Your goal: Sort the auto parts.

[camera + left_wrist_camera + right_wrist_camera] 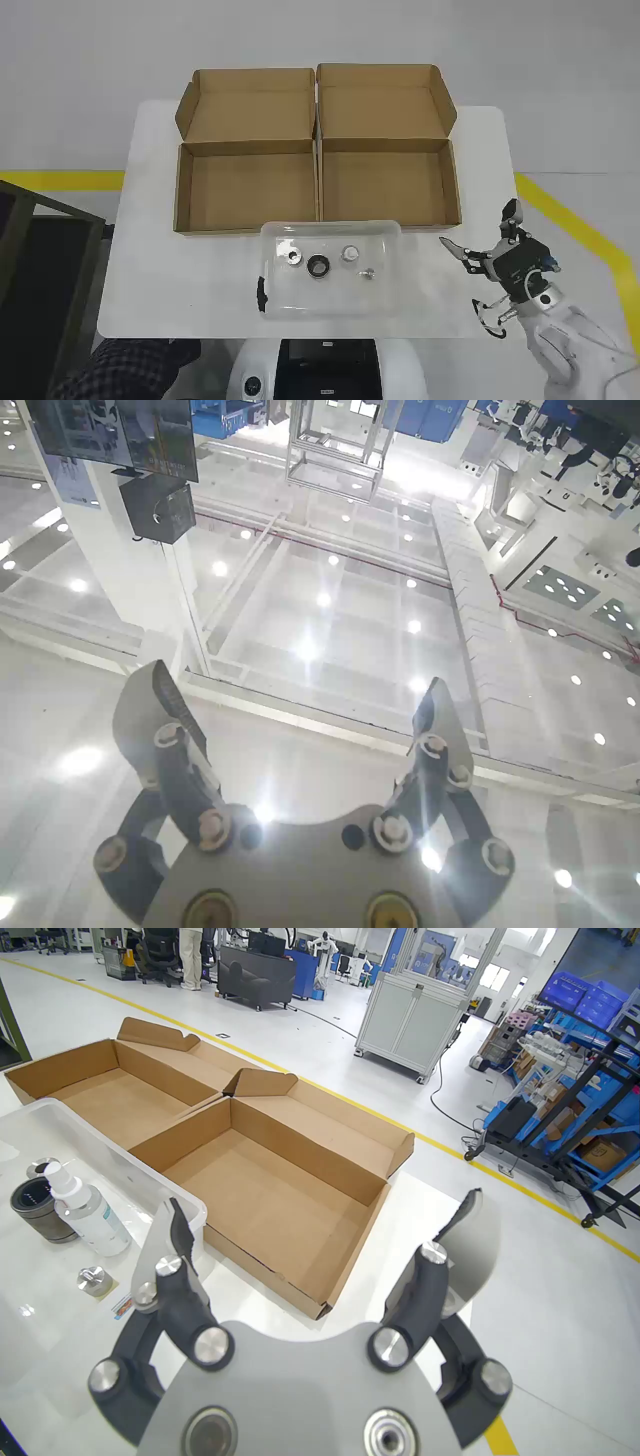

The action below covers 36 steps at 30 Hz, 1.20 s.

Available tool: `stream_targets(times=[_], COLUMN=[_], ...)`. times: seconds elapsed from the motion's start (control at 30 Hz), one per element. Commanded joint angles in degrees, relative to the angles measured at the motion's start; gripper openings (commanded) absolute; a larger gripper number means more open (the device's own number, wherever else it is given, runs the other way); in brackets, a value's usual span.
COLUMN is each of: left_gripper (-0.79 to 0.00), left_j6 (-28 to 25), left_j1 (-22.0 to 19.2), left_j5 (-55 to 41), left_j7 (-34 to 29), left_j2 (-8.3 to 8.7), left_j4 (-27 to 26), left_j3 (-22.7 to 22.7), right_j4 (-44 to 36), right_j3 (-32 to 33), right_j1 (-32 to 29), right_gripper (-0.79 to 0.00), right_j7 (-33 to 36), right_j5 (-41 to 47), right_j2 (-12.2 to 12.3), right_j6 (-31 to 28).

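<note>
A clear plastic tray point(330, 227) at the table's front middle holds a metal ring point(290, 253), a dark cylindrical bearing point(319, 267), a small white spray bottle point(351, 253) and a little metal fitting point(367, 273). In the right wrist view the bearing point(42, 1210), bottle point(87, 1215) and fitting point(95, 1280) lie close beside my right gripper point(324, 1198), which is open and empty. From above, that gripper point(483, 232) hovers over the table to the right of the tray. My left gripper point(295, 674) is open, empty and pointed up at the ceiling.
Two open, empty cardboard boxes stand side by side behind the tray, the left box point(247, 190) and the right box point(385, 185). The right box point(280, 1188) lies just ahead of my right gripper. A dark cart point(40, 280) stands off the table's left edge.
</note>
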Motion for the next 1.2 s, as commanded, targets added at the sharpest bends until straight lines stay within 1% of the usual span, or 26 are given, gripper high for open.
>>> stream_targets(times=[0.0,0.7,0.8,1.0,1.17], left_gripper=[0.0,0.0,0.0,0.0,0.0], left_j6=[0.0,0.0,0.0,0.0,0.0], left_j1=[0.0,0.0,0.0,0.0,0.0], left_j5=[0.0,0.0,0.0,0.0,0.0], left_j7=[0.0,0.0,0.0,0.0,0.0], left_j2=[0.0,0.0,0.0,0.0,0.0], left_j4=[0.0,0.0,0.0,0.0,0.0], left_j3=[0.0,0.0,0.0,0.0,0.0], right_j4=[0.0,0.1,0.5,2.1,3.2], right_j3=[0.0,-0.1,-1.1,-5.9,-9.7], right_j1=[0.0,0.0,0.8,4.6,7.5], right_gripper=[0.0,0.0,0.0,0.0,0.0], right_j7=[0.0,0.1,1.7,7.0,9.9], right_j5=[0.0,0.2,0.5,-1.1,-0.7], right_j2=[0.0,0.0,0.1,0.7,0.9], right_j6=[0.0,0.0,-0.3,-5.7,-7.4])
